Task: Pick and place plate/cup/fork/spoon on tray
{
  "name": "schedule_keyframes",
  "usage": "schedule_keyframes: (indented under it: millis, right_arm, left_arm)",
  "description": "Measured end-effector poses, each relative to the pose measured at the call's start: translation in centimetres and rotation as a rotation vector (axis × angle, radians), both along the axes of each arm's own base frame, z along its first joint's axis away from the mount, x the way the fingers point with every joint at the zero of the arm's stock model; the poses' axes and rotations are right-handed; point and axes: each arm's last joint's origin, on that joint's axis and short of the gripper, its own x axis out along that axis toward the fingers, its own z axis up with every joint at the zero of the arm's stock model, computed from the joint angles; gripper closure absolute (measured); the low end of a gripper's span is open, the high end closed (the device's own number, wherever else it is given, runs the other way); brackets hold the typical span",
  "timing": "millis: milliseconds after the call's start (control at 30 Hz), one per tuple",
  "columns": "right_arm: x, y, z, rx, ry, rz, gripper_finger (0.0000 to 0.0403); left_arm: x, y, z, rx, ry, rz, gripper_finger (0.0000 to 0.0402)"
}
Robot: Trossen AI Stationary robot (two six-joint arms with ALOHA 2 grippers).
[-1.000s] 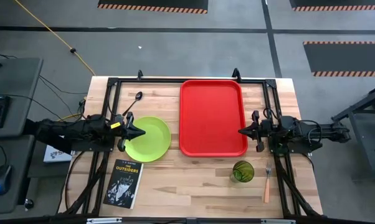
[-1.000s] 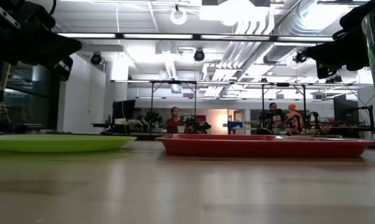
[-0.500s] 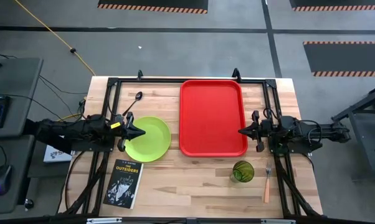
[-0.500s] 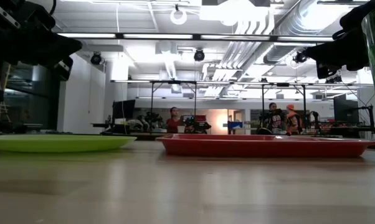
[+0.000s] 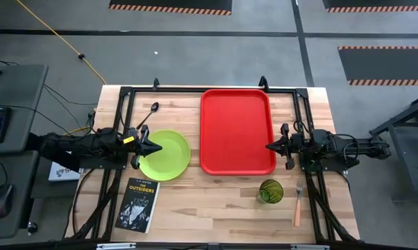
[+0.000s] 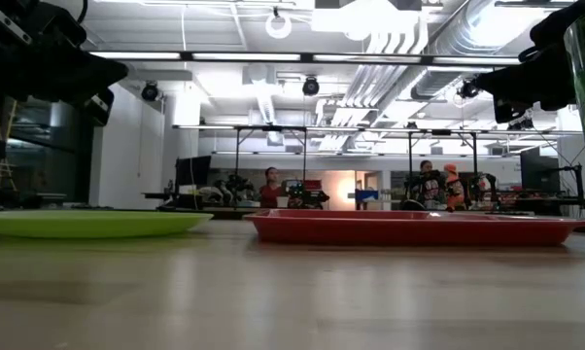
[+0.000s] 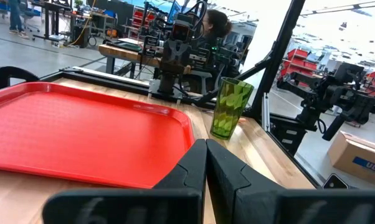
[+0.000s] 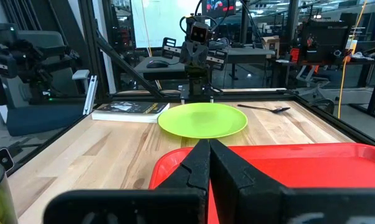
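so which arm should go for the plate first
Left, probably. The left gripper, fingers shut, hangs right over the plate's near edge, while the right gripper sits across the empty tray, closer to the cup and fork.

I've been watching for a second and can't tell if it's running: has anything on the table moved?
Nothing visibly changed. Both arms hold the same poses, the left gripper shut at the plate's edge, the right gripper shut at the tray's edge. The cup, fork and spoon lie untouched.
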Motion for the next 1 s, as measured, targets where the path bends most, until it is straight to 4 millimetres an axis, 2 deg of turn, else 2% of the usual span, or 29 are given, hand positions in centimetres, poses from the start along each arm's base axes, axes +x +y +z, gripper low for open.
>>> schedule_keyframes:
  millis: [400, 667, 833, 900, 1000]
  right_arm:
    - [0.0, 0.0, 0.0, 0.000, 0.000, 0.000, 0.0403]
    - [0.0, -0.3, 0.1, -0.161, -0.013, -0.073, 0.0403]
    - [0.0, -0.3, 0.5, -0.176, -0.054, -0.096, 0.0403]
    - [-0.2, -0.3, 2.1, -0.025, -0.219, -0.096, 0.0403]
    - [-1.5, -0.7, 5.1, 0.367, -0.579, -0.134, 0.0403]
  left_arm:
    - [0.0, 0.0, 0.0, 0.000, 0.000, 0.000, 0.0401]
    - [0.0, 0.0, 0.0, 0.000, 0.000, 0.000, 0.0401]
    - [0.0, 0.0, 0.0, 0.000, 0.000, 0.000, 0.0401]
    - [0.0, 0.0, 0.0, 0.000, 0.000, 0.000, 0.0401]
    - [0.0, 0.0, 0.0, 0.000, 0.000, 0.000, 0.0401]
